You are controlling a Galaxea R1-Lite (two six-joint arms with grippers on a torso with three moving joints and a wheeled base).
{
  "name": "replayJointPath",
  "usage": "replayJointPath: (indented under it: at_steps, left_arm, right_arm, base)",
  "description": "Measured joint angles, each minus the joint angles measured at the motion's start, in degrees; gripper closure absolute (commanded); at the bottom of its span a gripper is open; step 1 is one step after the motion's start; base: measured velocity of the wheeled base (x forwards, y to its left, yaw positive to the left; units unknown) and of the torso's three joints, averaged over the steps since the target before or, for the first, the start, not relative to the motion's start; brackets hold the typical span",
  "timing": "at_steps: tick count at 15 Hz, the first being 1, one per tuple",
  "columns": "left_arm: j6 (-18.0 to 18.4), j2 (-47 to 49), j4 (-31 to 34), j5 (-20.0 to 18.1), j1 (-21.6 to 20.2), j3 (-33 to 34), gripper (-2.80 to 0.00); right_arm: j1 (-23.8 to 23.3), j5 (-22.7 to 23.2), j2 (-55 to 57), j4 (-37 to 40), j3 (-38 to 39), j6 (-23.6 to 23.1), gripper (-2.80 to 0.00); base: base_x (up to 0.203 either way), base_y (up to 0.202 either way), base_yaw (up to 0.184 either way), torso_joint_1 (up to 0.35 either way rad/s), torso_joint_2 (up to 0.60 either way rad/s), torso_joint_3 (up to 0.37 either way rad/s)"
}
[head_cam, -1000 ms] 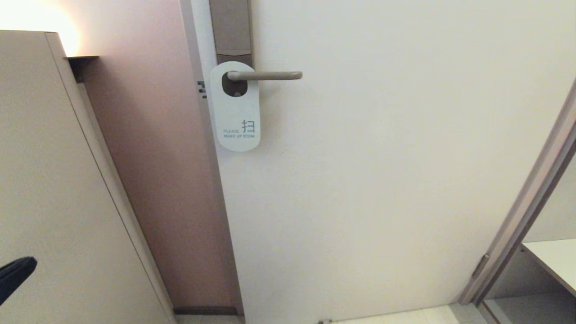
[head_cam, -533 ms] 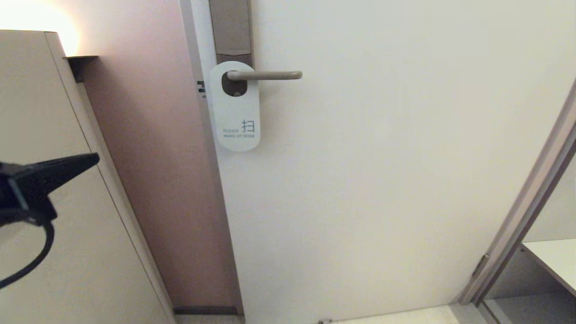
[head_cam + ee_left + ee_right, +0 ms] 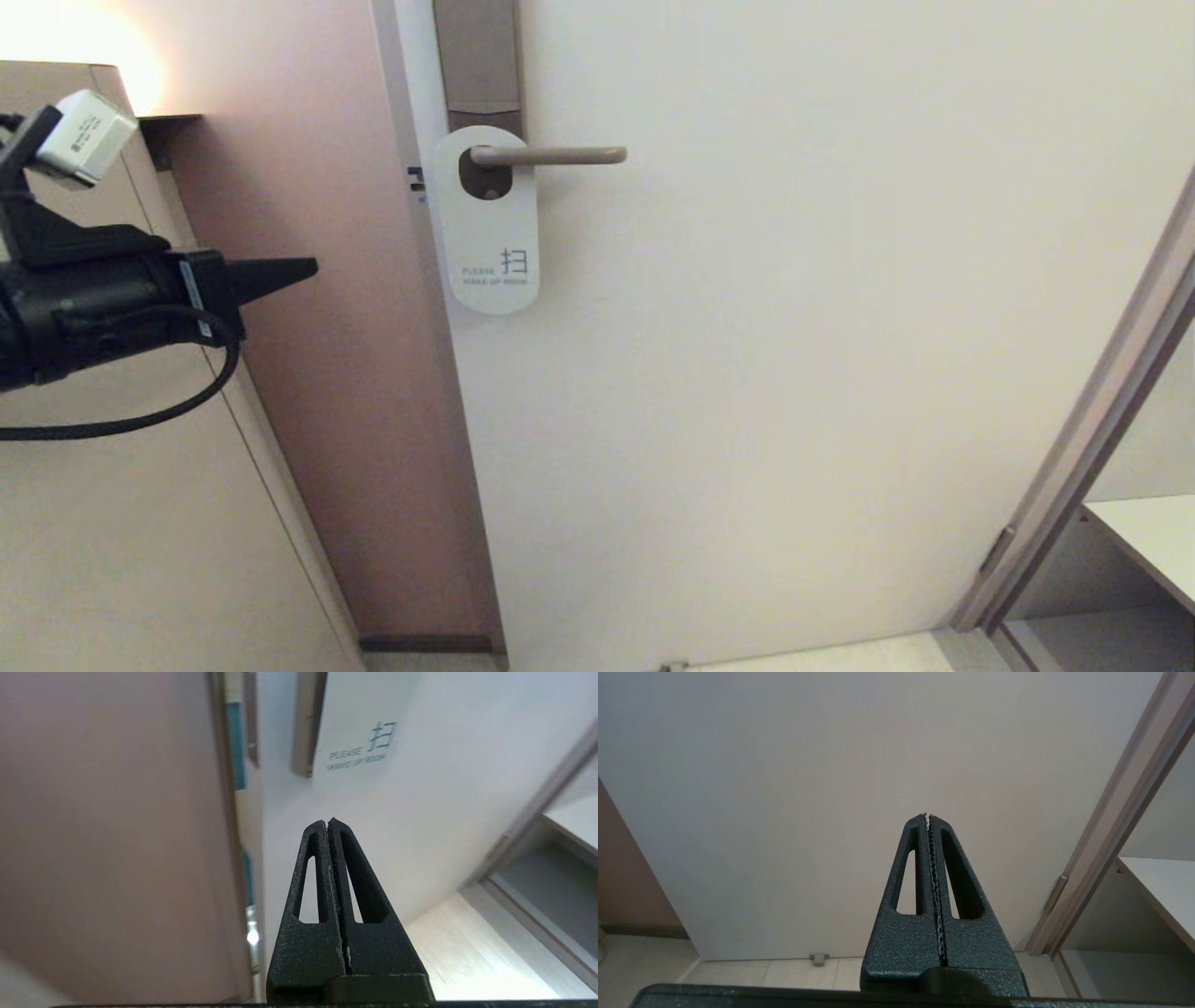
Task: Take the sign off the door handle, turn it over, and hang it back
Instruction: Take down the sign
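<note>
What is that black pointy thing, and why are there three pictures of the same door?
The black pointy thing is the left gripper, a robot's hand. It has two fingers, pressed shut here, holding nothing. The wide picture comes from a camera on the robot's head. The other two come from cameras on its wrists, looking along the fingers. One shows the left hand, raised up beside the door. The other shows the right gripper, also shut and empty, down low and facing the door. On the door, a white sign reading "PLEASE MAKE UP ROOM" hangs on the door handle. Nothing touches it yet.
</note>
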State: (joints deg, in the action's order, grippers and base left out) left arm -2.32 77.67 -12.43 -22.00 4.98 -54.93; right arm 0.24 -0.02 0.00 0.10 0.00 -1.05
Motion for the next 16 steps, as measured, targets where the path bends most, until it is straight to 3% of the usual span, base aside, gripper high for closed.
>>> replayJointPath:
  at_steps: [5,6,14,16]
  left_arm:
    - [-0.1,5.2,-4.8,-6.7,-0.5,-0.5,0.00]
    - [-0.1,6.2,-6.0,-6.9,-0.5,-0.5,-2.80]
    - [-0.1,11.9,-14.4,-7.2,-0.3,-0.5,-2.80]
    - [-0.8,13.4,-15.7,-10.2,-0.4,-1.0,-2.80]
  right_arm:
    - [0.0,0.0,0.0,0.0,0.0,0.0,0.00]
    - [0.0,0.0,0.0,0.0,0.0,0.0,0.00]
    - [0.0,0.0,0.0,0.0,0.0,0.0,0.00]
    - [0.0,0.0,0.0,0.0,0.0,0.0,0.00]
  base:
    - [0.000,0.000,0.000,0.000,0.00,0.000]
    - [0.000,0.000,0.000,0.000,0.00,0.000]
    - [0.000,0.000,0.000,0.000,0.00,0.000]
    - [0.000,0.000,0.000,0.000,0.00,0.000]
